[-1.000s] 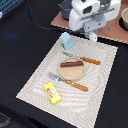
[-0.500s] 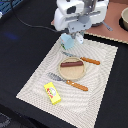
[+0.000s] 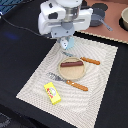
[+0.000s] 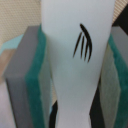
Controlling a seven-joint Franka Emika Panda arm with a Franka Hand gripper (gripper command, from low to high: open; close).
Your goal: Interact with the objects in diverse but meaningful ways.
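Placemat (image 3: 37,82), pale and woven, lay on the dark table (image 3: 17,45) and carried all the small items. Arm stood over the mat's far edge, with the gripper (image 3: 66,46) low above it. In the wrist view a white oblong piece (image 4: 75,65) with 4 black curved marks filled the space between the 2 green-padded fingers (image 4: 37,75); both pads appeared to touch its sides, so the gripper was clamped on it. A pale blue cup-like container (image 3: 69,53) was partly hidden just below the gripper. A round tan plate (image 3: 73,71) held 1 dark red-brown sausage (image 3: 71,63). A fork (image 3: 68,81) and a knife (image 3: 89,60), both orange-handled, flanked the plate. A yellow packet (image 3: 52,93) with a red mark lay near the mat's front edge.
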